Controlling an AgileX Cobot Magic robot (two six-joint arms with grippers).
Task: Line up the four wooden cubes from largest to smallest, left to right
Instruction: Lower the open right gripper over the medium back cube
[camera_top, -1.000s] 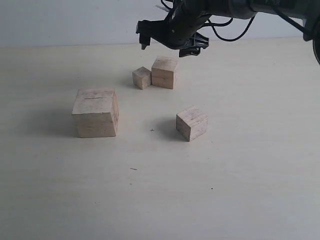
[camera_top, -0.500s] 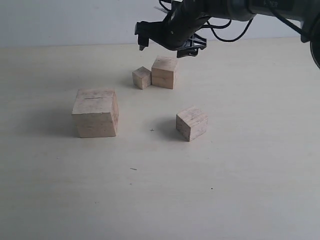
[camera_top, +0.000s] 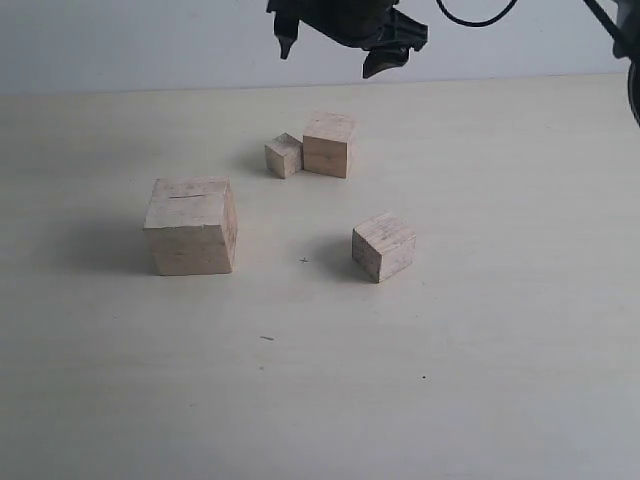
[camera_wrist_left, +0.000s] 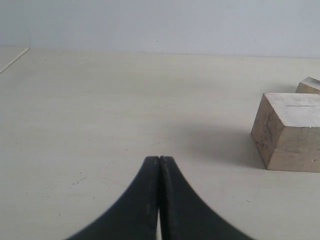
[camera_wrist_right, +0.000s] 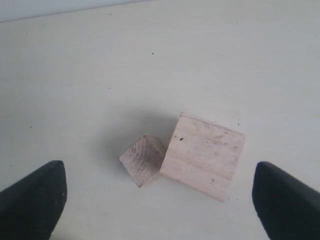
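Observation:
The largest wooden cube (camera_top: 192, 226), with a thin slit on top, stands at the left; the left wrist view shows it too (camera_wrist_left: 290, 131). Two more cubes touch at the back: the smallest (camera_top: 284, 155) (camera_wrist_right: 143, 160) and a mid-sized one (camera_top: 329, 144) (camera_wrist_right: 205, 155). A fourth, mid-sized cube (camera_top: 383, 246) sits turned at an angle near the middle. My right gripper (camera_top: 332, 45) (camera_wrist_right: 160, 200) hangs open high above the back pair, nothing between its fingers. My left gripper (camera_wrist_left: 159, 162) is shut and empty, high over the table beside the largest cube.
A pale tabletop (camera_top: 480, 350) carries everything, with a plain light wall behind it. The left arm does not show in the exterior view. Bare surface lies in front of and to the right of the cubes.
My right gripper has risen straight up from just above the back pair toward the top of the exterior view, staying open. The cubes have not moved.

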